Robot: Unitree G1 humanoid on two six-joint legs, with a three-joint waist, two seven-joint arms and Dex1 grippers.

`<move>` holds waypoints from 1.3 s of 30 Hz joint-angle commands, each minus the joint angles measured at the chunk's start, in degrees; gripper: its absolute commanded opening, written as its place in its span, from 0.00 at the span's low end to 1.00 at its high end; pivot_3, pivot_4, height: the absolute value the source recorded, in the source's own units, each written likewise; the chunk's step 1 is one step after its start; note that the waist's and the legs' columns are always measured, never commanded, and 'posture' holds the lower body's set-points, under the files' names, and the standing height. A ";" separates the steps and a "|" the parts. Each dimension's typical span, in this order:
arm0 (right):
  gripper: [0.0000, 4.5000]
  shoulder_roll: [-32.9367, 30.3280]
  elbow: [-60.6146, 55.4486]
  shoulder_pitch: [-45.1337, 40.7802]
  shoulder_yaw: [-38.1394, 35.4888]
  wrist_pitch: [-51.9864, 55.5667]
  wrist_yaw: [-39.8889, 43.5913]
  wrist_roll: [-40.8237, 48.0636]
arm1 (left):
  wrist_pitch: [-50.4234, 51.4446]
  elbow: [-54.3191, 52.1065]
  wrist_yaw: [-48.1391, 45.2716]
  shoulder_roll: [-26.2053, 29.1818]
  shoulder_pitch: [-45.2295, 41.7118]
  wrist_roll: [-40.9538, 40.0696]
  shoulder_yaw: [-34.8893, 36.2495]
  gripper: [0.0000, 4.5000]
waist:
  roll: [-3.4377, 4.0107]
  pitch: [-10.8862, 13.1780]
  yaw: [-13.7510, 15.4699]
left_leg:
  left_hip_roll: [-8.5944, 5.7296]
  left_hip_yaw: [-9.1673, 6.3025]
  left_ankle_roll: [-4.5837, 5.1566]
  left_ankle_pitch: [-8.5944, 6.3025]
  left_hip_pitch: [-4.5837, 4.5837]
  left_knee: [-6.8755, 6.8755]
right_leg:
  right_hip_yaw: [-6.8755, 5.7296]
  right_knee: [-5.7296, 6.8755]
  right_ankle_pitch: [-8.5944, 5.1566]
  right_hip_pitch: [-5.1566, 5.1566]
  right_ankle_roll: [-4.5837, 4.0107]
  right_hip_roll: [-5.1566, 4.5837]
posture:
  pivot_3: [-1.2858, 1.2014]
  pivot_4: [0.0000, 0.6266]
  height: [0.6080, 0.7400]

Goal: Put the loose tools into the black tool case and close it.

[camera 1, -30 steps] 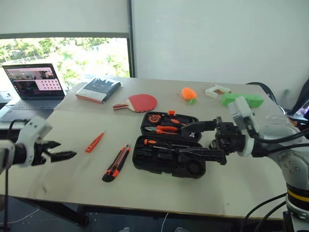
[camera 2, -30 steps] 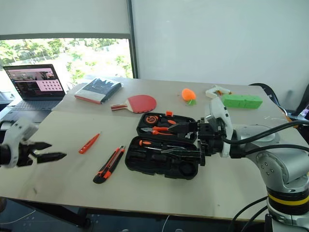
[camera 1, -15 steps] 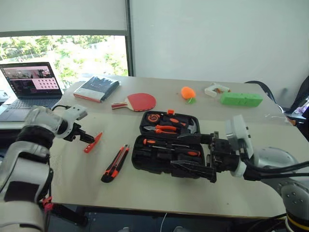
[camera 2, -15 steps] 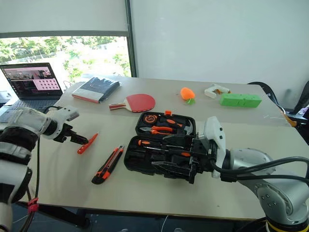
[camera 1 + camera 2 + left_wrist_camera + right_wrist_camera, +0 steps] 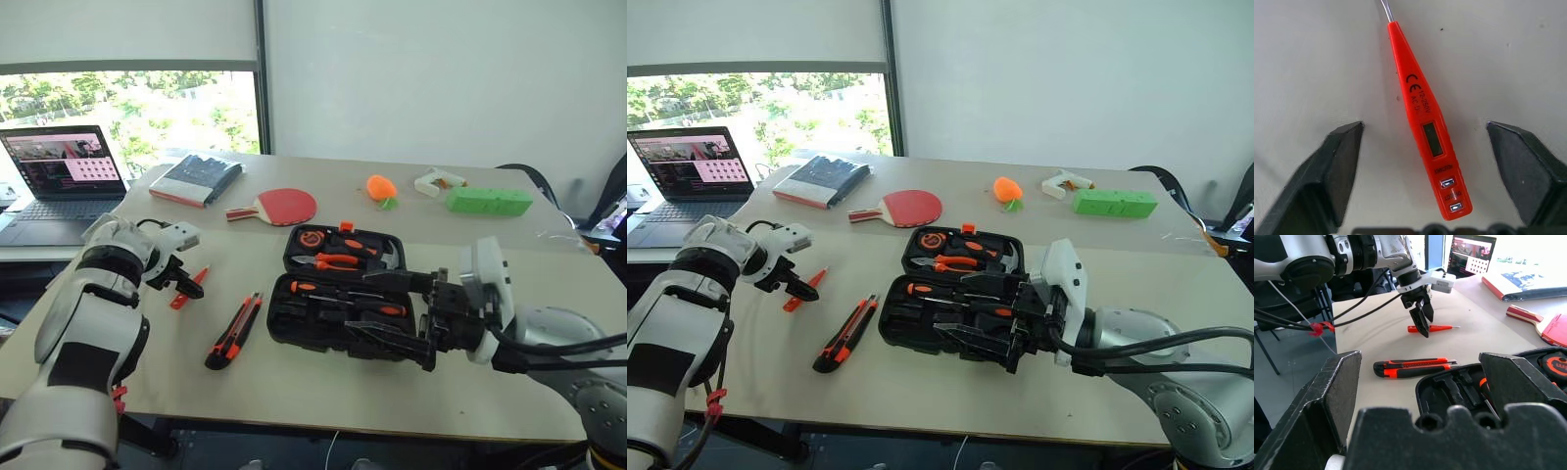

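While the slim orange tester (image 5: 1427,127) lies flat toward the table's (image 5: 323,392) left edge, the left gripper (image 5: 1430,161) hangs right over it, fingers (image 5: 1339,161) apart on either side, nothing gripped. The move, I'd say: settle lower, square the pads across the fat handle end, then close, because this thin body could skid. Just beside it lies the utility knife (image 5: 235,330); mid-table the black tool case (image 5: 343,294) sits open, the right gripper (image 5: 392,315) spread wide at its right edge.

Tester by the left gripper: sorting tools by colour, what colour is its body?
The tester is solid orange-red with black print, shown best in the left wrist view.
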 commanded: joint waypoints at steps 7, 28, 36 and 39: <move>1.00 -1.61 1.13 -2.31 0.22 -3.07 -0.03 0.35 | -0.85 1.83 -3.44 -0.99 -1.07 4.16 0.18 0.14 | 0.00 -0.01 0.00 | 0.00 -0.05 0.00 0.00 0.00 0.01 | -0.01 0.01 0.00 0.02 0.01 -0.01 | 0.52 0.24 0.97; 1.00 -6.11 0.11 12.17 -3.52 -5.50 0.84 -4.19 | -28.81 -18.55 -21.56 -11.41 -8.46 -0.48 2.54 0.09 | -0.17 0.09 0.90 | -0.08 -0.34 0.09 -0.04 -0.44 0.48 | -0.28 -0.05 0.07 0.06 0.14 -0.10 | 0.52 0.24 0.97; 1.00 -5.21 -2.24 14.37 -3.90 -6.20 -2.47 -3.72 | -26.68 -28.28 -22.03 -14.94 -2.53 2.39 -4.05 0.09 | -0.10 0.07 -0.82 | -0.06 -0.46 0.12 -0.05 -0.24 0.48 | -0.03 0.11 0.06 0.07 0.13 0.05 | 0.52 0.24 0.97; 1.00 -4.79 -3.13 15.16 -4.55 -6.29 -3.80 -3.09 | -26.79 -30.06 -21.43 -15.00 -0.28 4.02 -5.73 0.09 | -0.10 0.07 -0.75 | -0.07 -0.54 0.12 -0.05 -0.22 0.48 | 0.00 0.12 0.07 0.07 0.14 0.05 | 0.52 0.24 0.97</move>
